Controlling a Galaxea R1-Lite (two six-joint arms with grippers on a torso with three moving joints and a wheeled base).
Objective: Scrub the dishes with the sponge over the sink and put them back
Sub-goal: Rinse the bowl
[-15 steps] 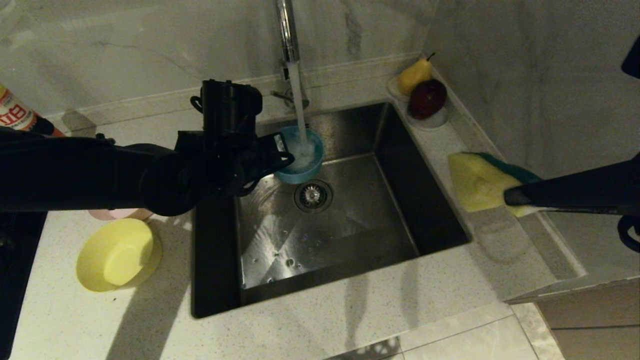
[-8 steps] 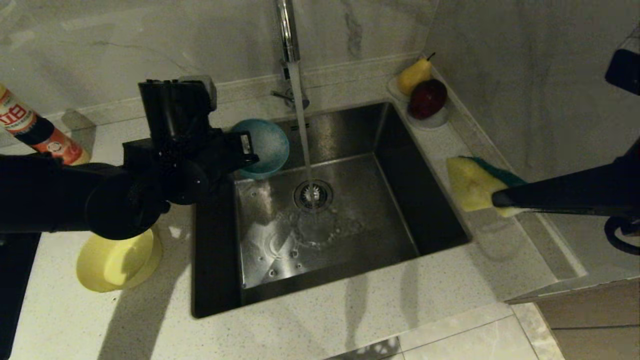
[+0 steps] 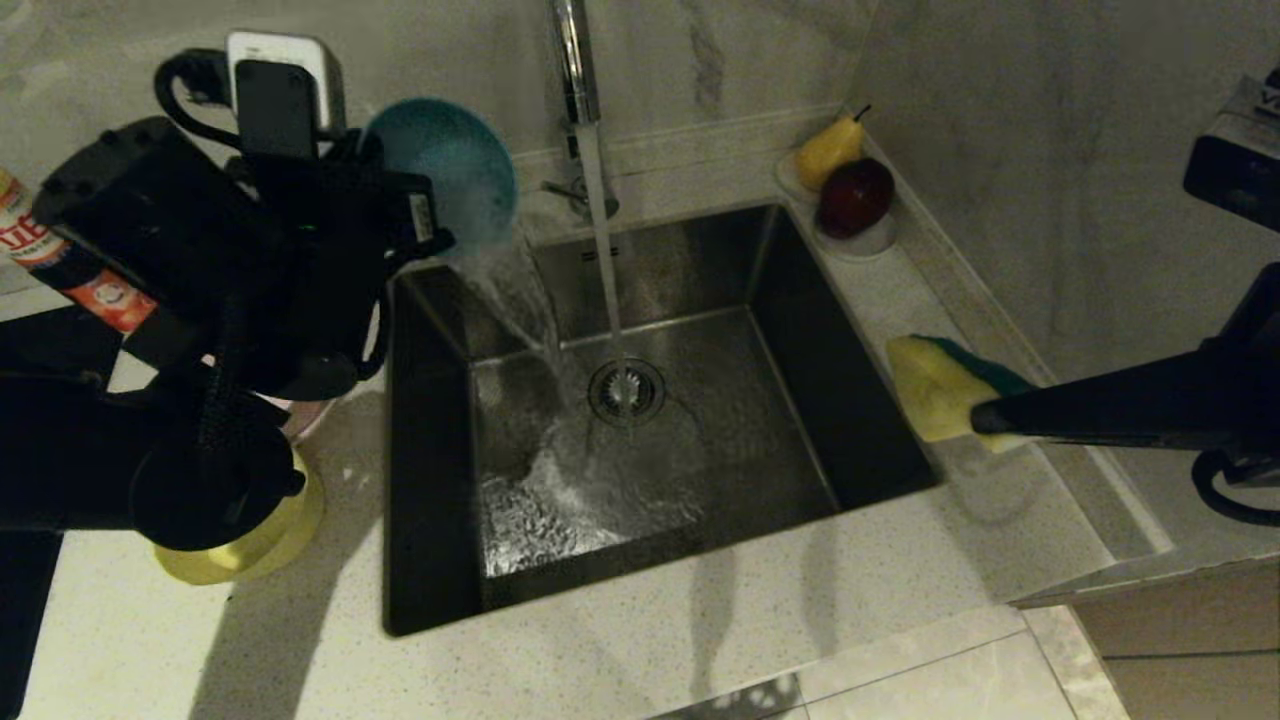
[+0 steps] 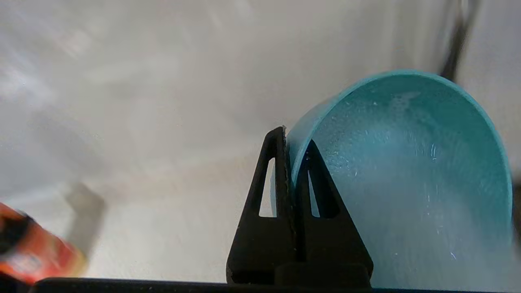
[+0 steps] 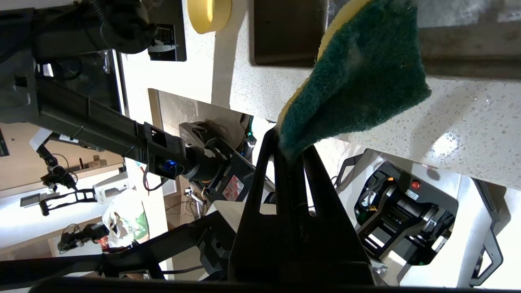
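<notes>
The light blue bowl [image 3: 450, 170] hung tipped on its side above the back left corner of the sink [image 3: 640, 420], its rim pinched in the left tool [image 4: 291, 140], water spilling from it into the basin. The sponge [image 3: 945, 385], yellow face up and green beneath, drooped from the right tool [image 5: 291, 156] just past the sink's right rim. The yellow bowl [image 3: 270, 530] sat upright on the desk left of the sink, with the pink bowl [image 3: 305, 415] just behind it, mostly hidden.

Probably a home kitchen: steel sink [image 3: 700, 400]; running tap [image 3: 572, 60]; speckled stone counter [image 3: 700, 640].
</notes>
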